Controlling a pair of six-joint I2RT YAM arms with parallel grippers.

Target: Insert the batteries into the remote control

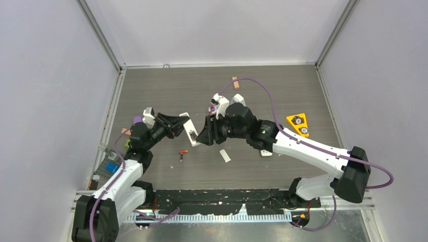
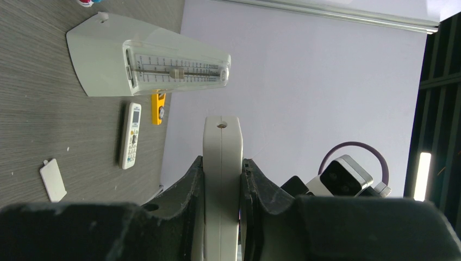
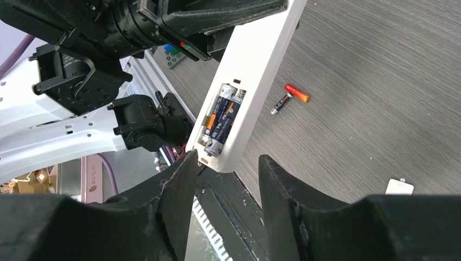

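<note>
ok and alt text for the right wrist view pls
A white remote control, gripped at its top by the left gripper, is held with its compartment open and batteries inside, just ahead of the open right gripper. Another battery and the white cover lie on the table.

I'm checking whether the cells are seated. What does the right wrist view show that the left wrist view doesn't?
Only the right wrist view shows the remote control with its compartment open and batteries inside, a loose battery on the table, and the open right gripper just below the remote's end. Only the left wrist view shows the metronome, a shorter white remote and a yellow piece. Both show the remote control clamped by the left gripper and the detached white cover lying on the table.
</note>
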